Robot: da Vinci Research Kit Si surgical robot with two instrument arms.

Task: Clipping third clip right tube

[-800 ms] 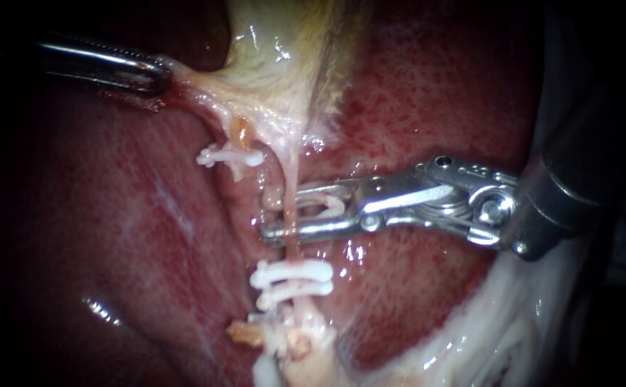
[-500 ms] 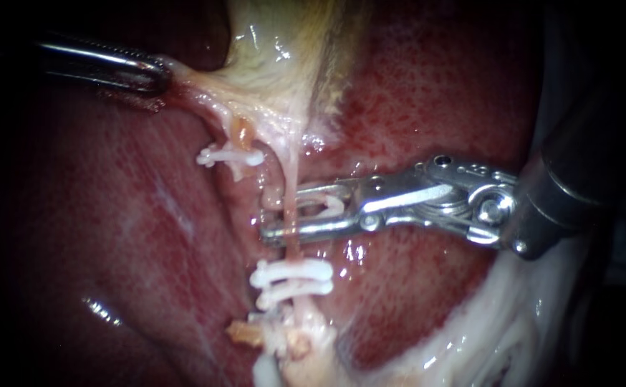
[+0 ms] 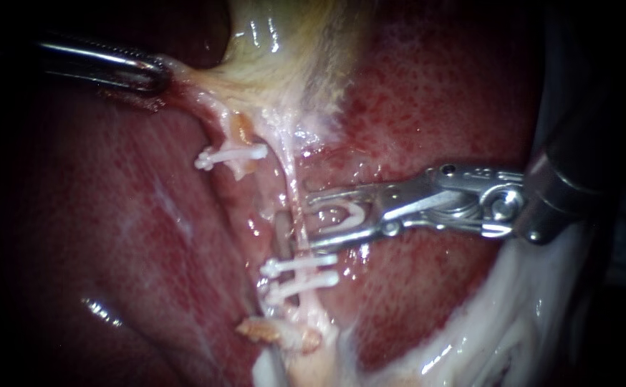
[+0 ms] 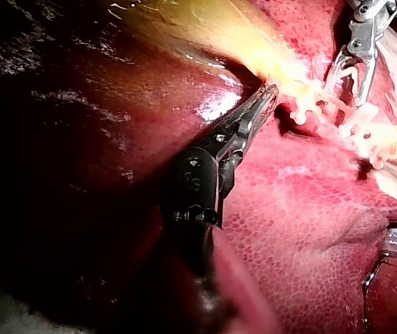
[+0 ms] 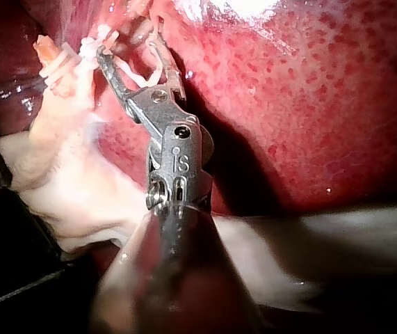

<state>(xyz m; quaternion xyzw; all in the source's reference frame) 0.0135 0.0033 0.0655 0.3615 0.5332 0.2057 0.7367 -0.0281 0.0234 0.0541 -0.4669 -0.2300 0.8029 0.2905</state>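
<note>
The left instrument [image 3: 160, 73] comes in from the upper left of the endoscope view. Its end effector is closed tight on the edge of the pale yellow gallbladder [image 3: 284, 64], which is drawn out toward it. The left wrist view shows the same hold, with both jaws pressed together on the yellowish tissue.

The right instrument [image 3: 311, 221] reaches in from the right edge to the centre of the frame. Its end effector stands wide apart, with an open clip [image 3: 345, 213], white and U-shaped, seated between the jaws and touching both. The jaw tips are just to the right of the right tube [image 3: 291, 179], a thin pale strand that runs down the middle of the frame from the gallbladder.

Just below the jaws, two clips [image 3: 300, 274] lie across the same tube, one right under the other. A single clip [image 3: 230, 153] sits on the other tube, up and to the left. The red liver [image 3: 112, 236] lies beneath it all.
</note>
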